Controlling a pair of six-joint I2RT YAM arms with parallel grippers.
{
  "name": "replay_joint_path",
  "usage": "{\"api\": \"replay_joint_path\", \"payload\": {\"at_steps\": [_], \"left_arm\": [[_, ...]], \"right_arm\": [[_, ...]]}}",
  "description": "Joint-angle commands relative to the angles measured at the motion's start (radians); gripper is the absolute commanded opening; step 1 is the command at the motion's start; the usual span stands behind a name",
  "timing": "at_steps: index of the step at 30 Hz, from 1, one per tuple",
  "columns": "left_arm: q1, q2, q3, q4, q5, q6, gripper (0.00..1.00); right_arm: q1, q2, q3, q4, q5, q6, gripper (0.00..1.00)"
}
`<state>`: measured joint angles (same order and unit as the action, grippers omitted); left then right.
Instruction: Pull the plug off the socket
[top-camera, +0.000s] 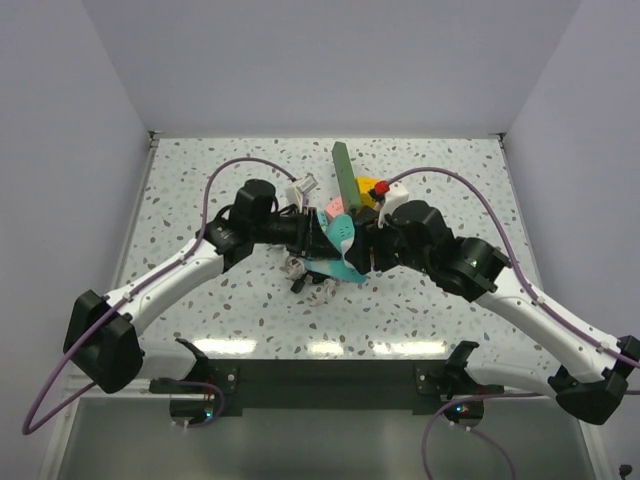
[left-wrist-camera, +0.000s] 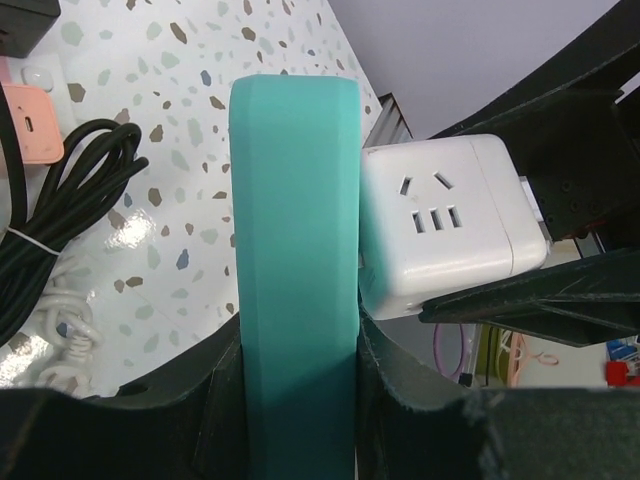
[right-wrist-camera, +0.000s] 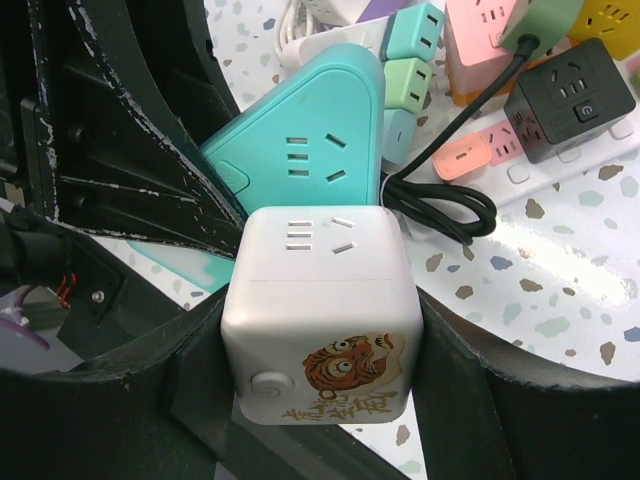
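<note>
Right wrist view shows the white cube plug (right-wrist-camera: 320, 300) at lower centre. It has a tiger sticker on its near face and outlet slots on top, and the right gripper (right-wrist-camera: 320, 350) is clenched on its two sides. Its far edge meets the teal socket (right-wrist-camera: 300, 150), a rounded triangle with outlet holes.

Left wrist view turns that socket edge-on, a flat slab grasped by the left gripper (left-wrist-camera: 297, 400), with the cube pressed against its right face. A black cable coil (left-wrist-camera: 60, 200) lies at far left.

Top external view places the pair mid-frame over the speckled table (top-camera: 450, 310). A black cube socket (right-wrist-camera: 570, 100) sits at the upper right of the right wrist view.
</note>
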<state>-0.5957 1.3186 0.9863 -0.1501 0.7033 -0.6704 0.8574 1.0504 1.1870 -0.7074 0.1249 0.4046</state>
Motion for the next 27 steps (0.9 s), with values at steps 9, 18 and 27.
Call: {"api": "replay_joint_path", "payload": {"at_steps": [9, 18, 27], "left_arm": [[0.054, 0.111, 0.175, -0.293, -0.582, -0.109, 0.0], [0.069, 0.053, 0.259, -0.353, -0.657, -0.075, 0.0], [0.535, -0.165, 0.242, -0.542, -0.568, 0.116, 0.0]], "right_arm": [[-0.023, 0.086, 0.115, -0.092, 0.225, 0.03, 0.0], [-0.079, 0.089, 0.152, -0.171, 0.329, 0.013, 0.0], [-0.613, 0.226, 0.059, -0.366, 0.444, 0.042, 0.0]]}}
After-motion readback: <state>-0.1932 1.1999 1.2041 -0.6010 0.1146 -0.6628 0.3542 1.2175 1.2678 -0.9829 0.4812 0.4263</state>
